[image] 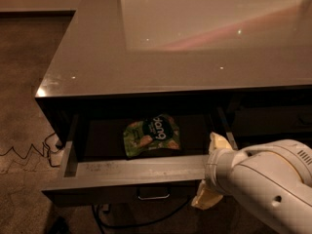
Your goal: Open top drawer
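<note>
The top drawer (131, 170) stands pulled out from under the grey counter, its light grey walls showing. Its small metal loop handle (153, 195) hangs at the centre of the dark front. A green snack bag (152, 135) lies on the drawer floor. My gripper (212, 171) is at the right end of the drawer front, on the white arm (270, 184) that comes in from the lower right. One yellowish fingertip (219, 142) lies over the drawer's right inner corner and the other sits below the front. The fingers are spread apart and hold nothing.
The glossy grey countertop (170, 43) overhangs the drawer. Dark drawer fronts (273, 121) sit to the right. A black cable (24, 152) zigzags on the carpet at the left, and more cable runs under the drawer (146, 221).
</note>
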`<act>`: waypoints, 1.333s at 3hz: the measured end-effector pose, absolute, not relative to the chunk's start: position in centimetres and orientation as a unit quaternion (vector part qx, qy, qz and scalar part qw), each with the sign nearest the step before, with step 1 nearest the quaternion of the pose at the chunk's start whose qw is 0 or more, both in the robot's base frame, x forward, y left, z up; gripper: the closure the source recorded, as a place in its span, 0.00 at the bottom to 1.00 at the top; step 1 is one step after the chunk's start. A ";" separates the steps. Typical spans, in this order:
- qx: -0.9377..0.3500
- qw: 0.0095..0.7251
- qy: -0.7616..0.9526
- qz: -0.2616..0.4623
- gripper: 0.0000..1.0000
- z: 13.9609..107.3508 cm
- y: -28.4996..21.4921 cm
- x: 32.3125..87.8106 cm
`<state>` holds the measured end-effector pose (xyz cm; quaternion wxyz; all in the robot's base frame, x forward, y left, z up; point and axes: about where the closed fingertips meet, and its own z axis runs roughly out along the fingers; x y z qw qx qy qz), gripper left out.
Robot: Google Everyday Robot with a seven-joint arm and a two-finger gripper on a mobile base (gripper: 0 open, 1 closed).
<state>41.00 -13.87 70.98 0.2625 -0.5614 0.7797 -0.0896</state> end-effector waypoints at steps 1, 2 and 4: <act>-0.561 0.263 0.780 -0.090 0.00 71.0 -13.9 41.0; -0.558 0.277 0.779 -0.071 0.00 71.5 -13.5 42.6; -0.557 0.308 0.770 -0.039 0.00 73.5 -13.7 48.6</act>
